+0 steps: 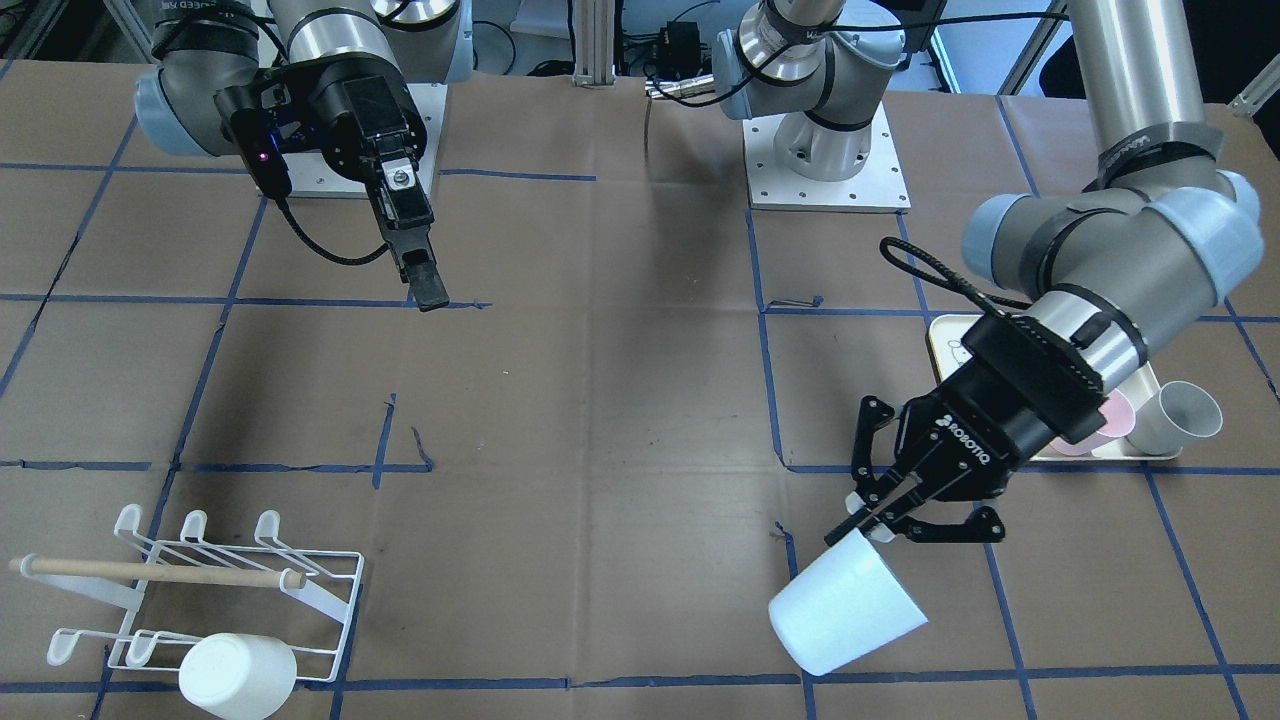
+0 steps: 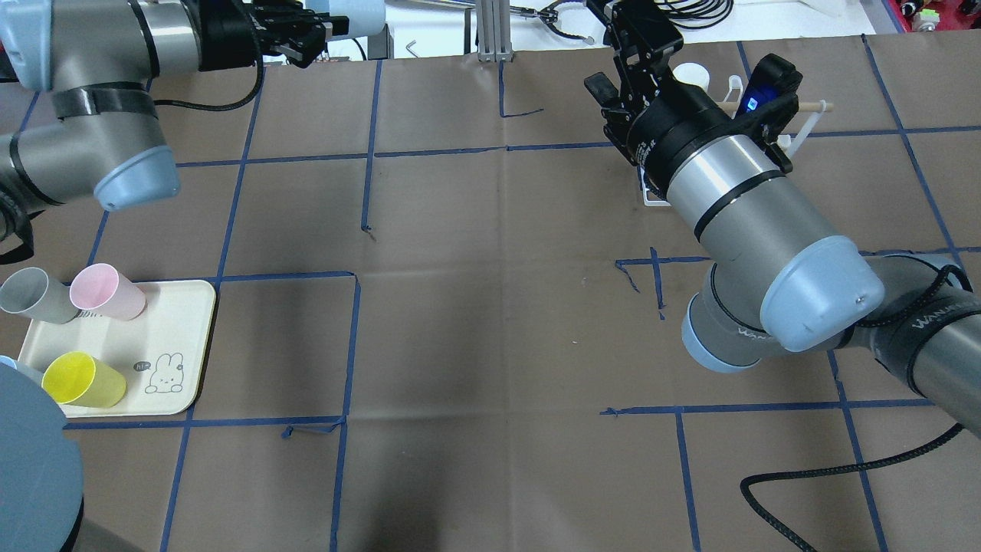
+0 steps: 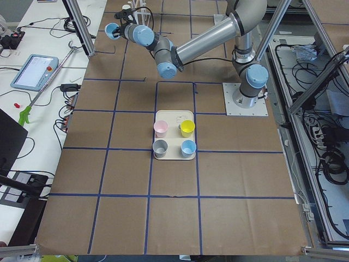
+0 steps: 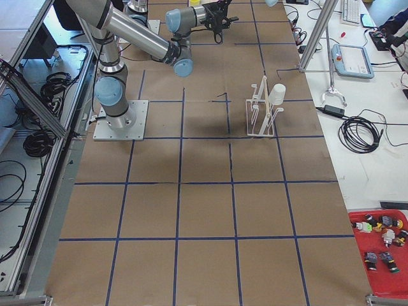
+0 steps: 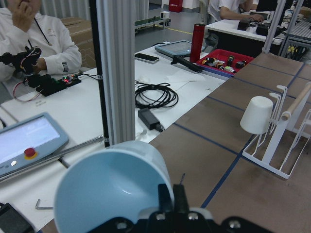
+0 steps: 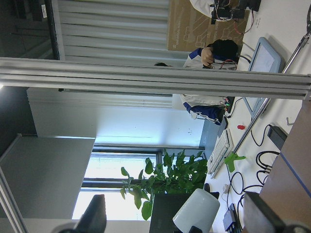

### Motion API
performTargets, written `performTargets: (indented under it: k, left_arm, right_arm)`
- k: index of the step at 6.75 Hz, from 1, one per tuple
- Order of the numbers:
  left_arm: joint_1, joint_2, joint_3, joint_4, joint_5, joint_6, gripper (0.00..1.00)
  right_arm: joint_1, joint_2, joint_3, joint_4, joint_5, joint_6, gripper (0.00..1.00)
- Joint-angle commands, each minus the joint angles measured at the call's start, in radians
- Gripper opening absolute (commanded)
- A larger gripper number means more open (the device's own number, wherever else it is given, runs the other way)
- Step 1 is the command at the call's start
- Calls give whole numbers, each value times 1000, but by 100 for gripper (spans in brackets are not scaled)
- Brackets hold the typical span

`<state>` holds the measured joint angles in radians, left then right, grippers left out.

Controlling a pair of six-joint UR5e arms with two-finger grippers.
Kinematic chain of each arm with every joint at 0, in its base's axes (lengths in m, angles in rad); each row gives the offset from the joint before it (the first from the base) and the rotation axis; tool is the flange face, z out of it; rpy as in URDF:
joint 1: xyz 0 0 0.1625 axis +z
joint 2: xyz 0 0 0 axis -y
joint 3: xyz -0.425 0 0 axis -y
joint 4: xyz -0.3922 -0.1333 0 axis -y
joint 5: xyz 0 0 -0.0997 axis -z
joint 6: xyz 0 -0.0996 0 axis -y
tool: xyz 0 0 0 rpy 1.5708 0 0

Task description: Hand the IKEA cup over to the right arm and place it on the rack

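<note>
My left gripper (image 1: 868,520) is shut on the rim of a light blue IKEA cup (image 1: 845,610) and holds it tilted above the table. The left wrist view shows the cup (image 5: 112,191) pinched at its rim, mouth towards the camera. The right arm's gripper (image 1: 428,290) hangs open and empty over the far side of the table, well apart from the cup. In the right wrist view its fingers (image 6: 92,216) stand wide apart. The white wire rack (image 1: 300,600) with a wooden dowel carries one white cup (image 1: 238,675). The rack also shows in the left wrist view (image 5: 286,145).
A cream tray (image 2: 184,337) holds a grey cup (image 2: 31,295), a pink cup (image 2: 107,291) and a yellow cup (image 2: 80,379). In the overhead view the right arm hides much of the rack (image 2: 801,134). An aluminium post (image 5: 116,68) and seated operators stand beyond the table edge.
</note>
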<state>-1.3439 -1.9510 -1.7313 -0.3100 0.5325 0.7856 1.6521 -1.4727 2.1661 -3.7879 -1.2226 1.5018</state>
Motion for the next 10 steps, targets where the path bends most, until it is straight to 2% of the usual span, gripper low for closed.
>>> performTargets:
  k: [1,2,3,5,7,8,9,10]
  left_arm:
    - [-24,-63,-135,424,-63,-163,0]
    - [-27,-101,-174,648,-68,-289,0]
    - [-58,-123,-186,801,-77,-389,0]
    - [-151,-114,-192,815,-48,-404,0]
    - [-169,-114,-192,815,-46,-407,1]
    - [-169,-117,-194,815,-46,-411,1]
    - [-169,-118,-192,816,-46,-413,1]
    - [-169,-120,-192,816,-46,-413,1]
  right_arm:
    - [0,0,1,0,0,0,100]
    - [0,0,1,-1,0,0,100]
    - [0,0,1,-1,0,0,100]
    - [0,20,3,10,-5,-2,100]
    - [0,57,1,33,-5,15,100]
    - [3,46,1,124,-5,26,100]
    - [8,52,4,148,-3,44,100]
    - [11,54,3,230,3,44,100]
